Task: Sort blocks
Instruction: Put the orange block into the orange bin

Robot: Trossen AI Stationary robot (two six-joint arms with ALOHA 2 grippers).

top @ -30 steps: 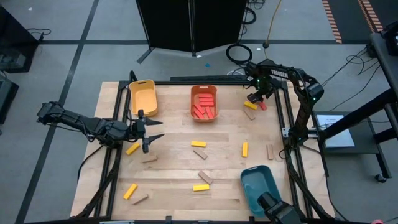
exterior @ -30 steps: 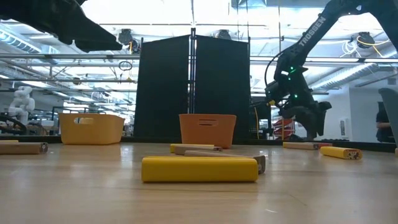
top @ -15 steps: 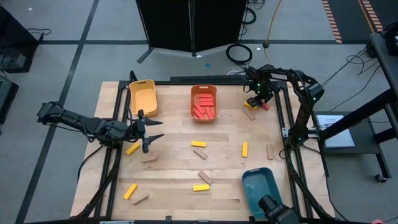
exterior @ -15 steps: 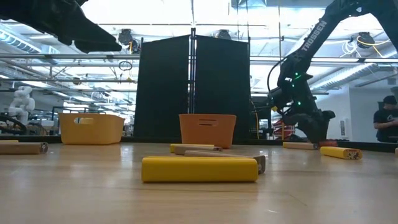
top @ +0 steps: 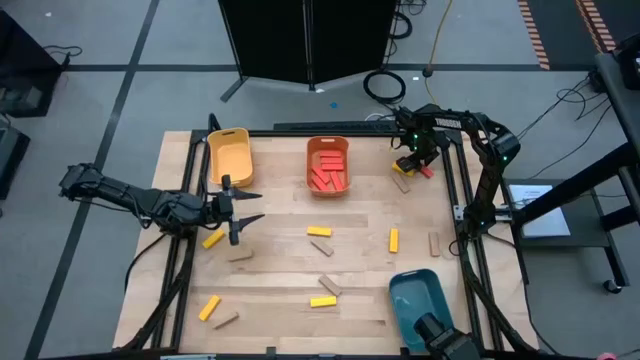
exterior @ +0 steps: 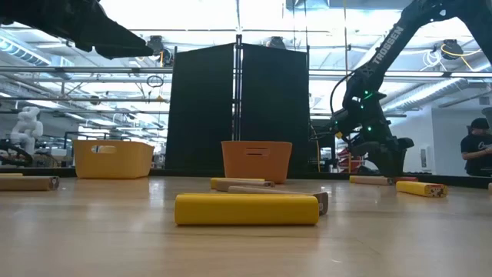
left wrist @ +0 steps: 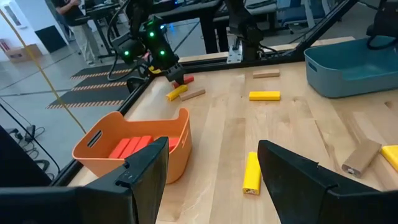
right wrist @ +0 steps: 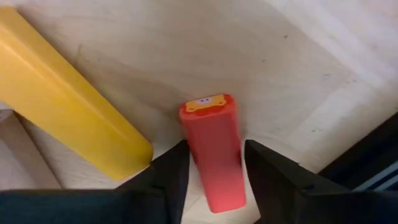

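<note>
My right gripper (right wrist: 214, 180) is down at the table's far right corner, open, with its fingers on either side of a red block (right wrist: 212, 152) that lies flat on the wood (top: 423, 170). A yellow block (right wrist: 68, 106) and a tan block (top: 402, 183) lie beside it. My left gripper (top: 250, 207) hovers open above the table's left side, near a yellow block (top: 213, 239). Several more yellow and tan blocks lie scattered over the table's middle and near part. Red blocks (top: 328, 168) lie in the orange bin. My right gripper comes from above, pointing down, its fingers (right wrist: 168, 177) across the red block near its middle (right wrist: 217, 186). They stand very close to its two long sides; whether they touch it I cannot tell. The block lies flat on the table.
The yellow bin (top: 229, 155) stands at the far left, the orange bin (top: 312, 160) at the far middle and the teal bin (top: 415, 297) at the near right. The table's metal frame (top: 455, 190) runs close by the right gripper. A person (exterior: 478, 154) stands beyond the table.
My right gripper has come down onto the table at the red block, then stayed nearly still. The left arm and the blocks have not moved.
</note>
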